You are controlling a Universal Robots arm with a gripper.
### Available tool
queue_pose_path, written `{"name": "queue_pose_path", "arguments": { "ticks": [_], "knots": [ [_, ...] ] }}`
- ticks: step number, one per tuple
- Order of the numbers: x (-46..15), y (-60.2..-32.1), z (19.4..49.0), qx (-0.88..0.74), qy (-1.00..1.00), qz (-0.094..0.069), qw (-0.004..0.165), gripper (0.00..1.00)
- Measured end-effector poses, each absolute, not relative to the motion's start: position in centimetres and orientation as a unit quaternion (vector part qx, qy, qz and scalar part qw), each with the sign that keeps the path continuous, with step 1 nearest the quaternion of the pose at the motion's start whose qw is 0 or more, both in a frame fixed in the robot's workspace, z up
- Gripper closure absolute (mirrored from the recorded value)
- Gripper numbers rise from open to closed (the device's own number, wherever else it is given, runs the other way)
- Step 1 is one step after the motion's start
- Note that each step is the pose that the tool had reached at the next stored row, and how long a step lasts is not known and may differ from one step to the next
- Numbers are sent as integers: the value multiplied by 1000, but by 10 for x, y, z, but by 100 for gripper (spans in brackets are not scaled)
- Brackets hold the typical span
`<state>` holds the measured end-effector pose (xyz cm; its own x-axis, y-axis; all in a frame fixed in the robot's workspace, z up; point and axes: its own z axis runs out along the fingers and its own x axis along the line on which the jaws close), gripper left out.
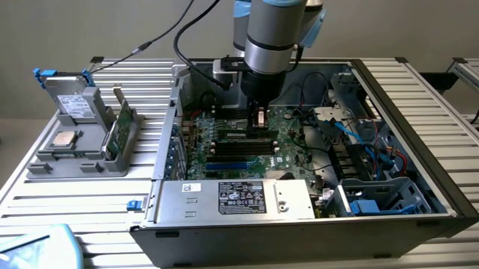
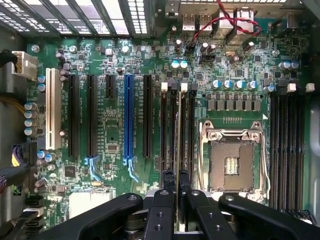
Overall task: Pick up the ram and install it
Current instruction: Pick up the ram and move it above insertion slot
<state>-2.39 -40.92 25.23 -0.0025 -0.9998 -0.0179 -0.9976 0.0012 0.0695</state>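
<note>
So the gripper is down inside the open PC case, and its 2 black fingers are clamped on the ram. In the wrist view you're looking at the stick edge-on, so it's just a thin pale line. It runs lengthwise over the bank of 4 black memory slots just beside the CPU socket, on the side of the socket facing the blue expansion slot. Can't tell if it's actually touching a slot or hanging just above one (the angle hides that). There's a second bank of memory slots on the opposite side of the socket. Well away from the socket, outside the case on the exterior view's left, a grey holder tray has a green card standing upright in it.
</note>
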Motion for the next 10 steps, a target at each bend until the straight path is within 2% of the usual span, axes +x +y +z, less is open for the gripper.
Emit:
{"name": "queue_pose_path", "arguments": {
  "ticks": [10],
  "knots": [
    [-27, -408, 245, 705, -708, -16, 33, 86]
  ]
}}
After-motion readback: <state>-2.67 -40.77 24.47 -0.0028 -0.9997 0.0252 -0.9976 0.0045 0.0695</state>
